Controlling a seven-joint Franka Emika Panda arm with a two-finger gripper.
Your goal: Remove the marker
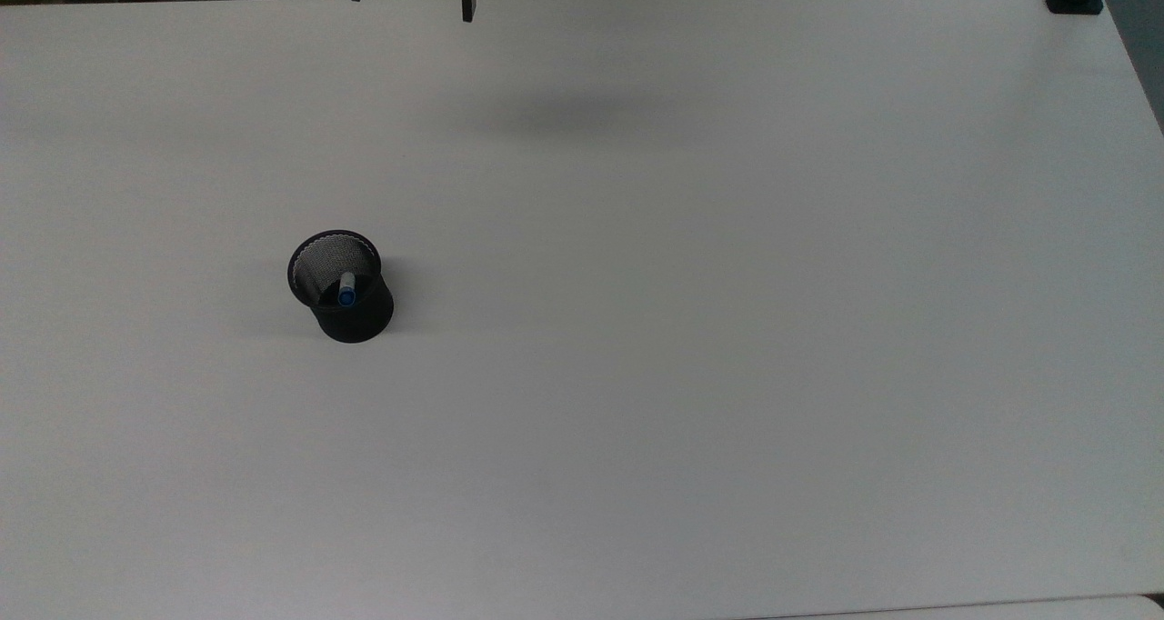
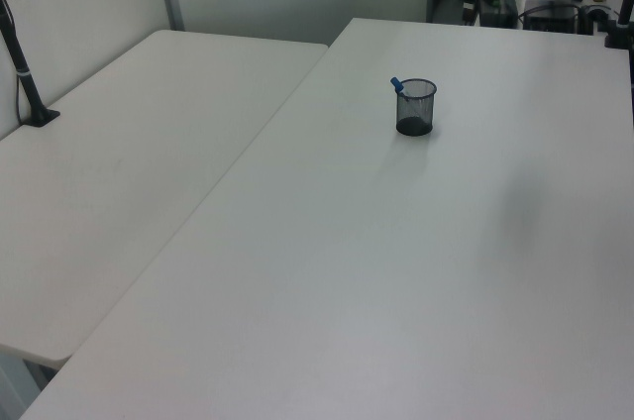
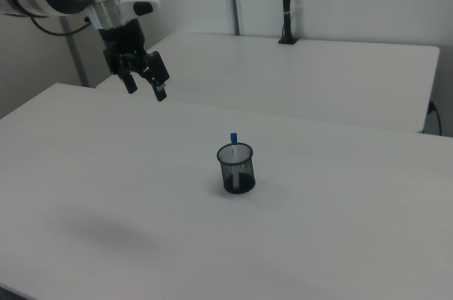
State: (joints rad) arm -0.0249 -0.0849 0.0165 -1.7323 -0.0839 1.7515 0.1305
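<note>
Marker [image 3: 232, 143] stands in the black mesh cup [image 3: 236, 170], on the white table [image 3: 340, 222], toward the top view's left of centre. Not yet touched.

Gripper [image 3: 144, 86] hangs high over the table's far edge in the right view, well apart from the cup. Fingers spread wide, nothing between them.

Step in hand, as I read it: the approach. To do it well I would bring the gripper across until it sits directly above the blue cap [image 1: 346, 298], then come down slowly with the jaws straddling the cap and clear of the cup's rim [image 1: 309, 238]. Close only on the part that stands proud of the rim. Lift along the marker's own line, otherwise the light cup may tip or drag.

Long axis: near upright, blue cap uppermost, lower end down in the cup. In the left view the cap [image 2: 396, 84] leans to the left view's left, against the rim. In the right view it looks almost vertical. So a slight tilt only.
</note>
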